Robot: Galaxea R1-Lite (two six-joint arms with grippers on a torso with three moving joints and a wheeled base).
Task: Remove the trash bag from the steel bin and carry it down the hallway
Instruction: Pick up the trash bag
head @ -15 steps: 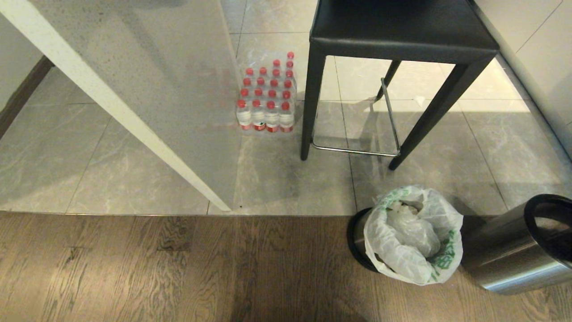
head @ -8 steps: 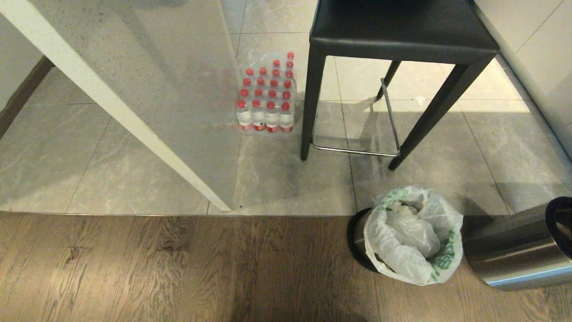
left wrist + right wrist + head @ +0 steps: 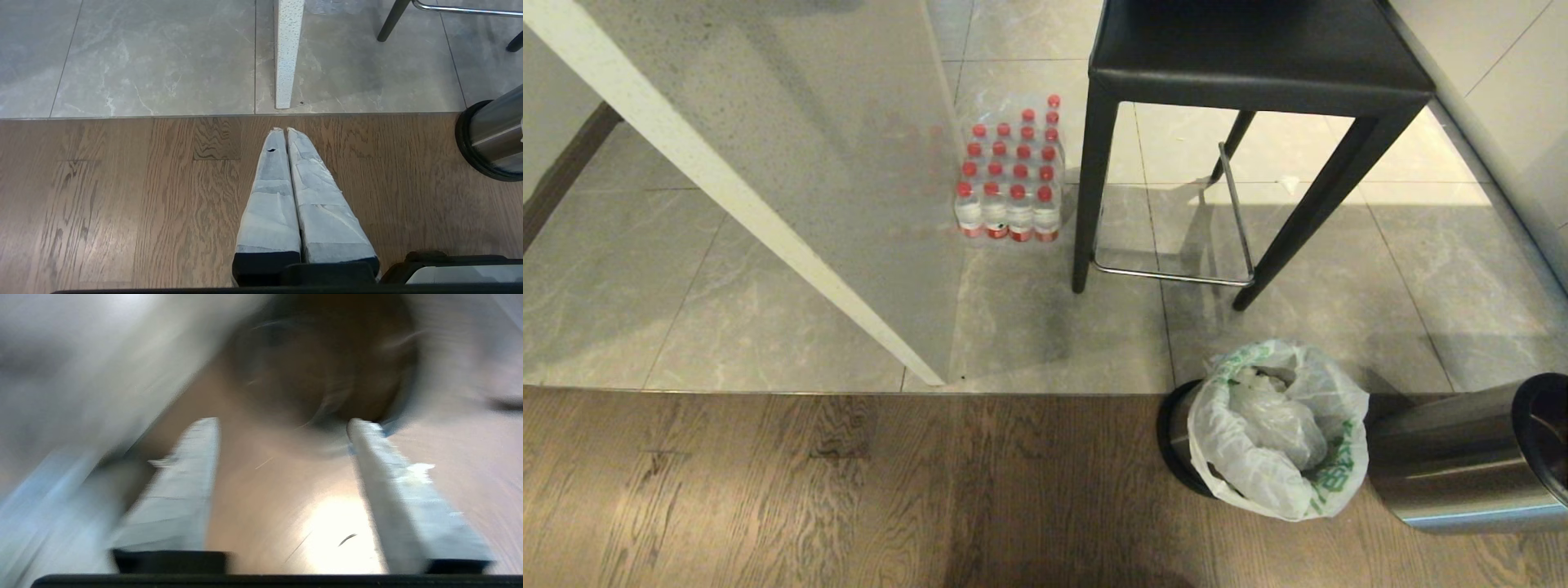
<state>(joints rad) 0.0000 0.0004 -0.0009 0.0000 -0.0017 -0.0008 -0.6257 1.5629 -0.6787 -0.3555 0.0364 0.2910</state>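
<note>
- The thin translucent white crinkled trash bag with green print sits in the small round brushed-steel bin with the black base ring. Its rim is folded out over the bin's edge and there's pale crumpled stuff inside. The bin stands on the brown wood plank floor, right by the tile edge and near the black stool.
- Biggest worry: that plastic looks flimsy. Pinch only one thin bit of the rim and pull fast, and I'd guess it tears or drags the light bin over.
- Second worry: another brushed-steel cylinder with a black rim stands upright just beside the bin. A sloppy reach could knock it into the bag.
- Right hand: fingers are spread apart, and I can't make out anything between them. Its camera is a total smear, with only a dark round shape past the fingertips. It's out of the head view too, so I can't tell how close it is to the bag.
- Left hand: fingers pressed together, empty, hanging over the wood floor. The bin is off to one side of it, clearly apart.
</note>
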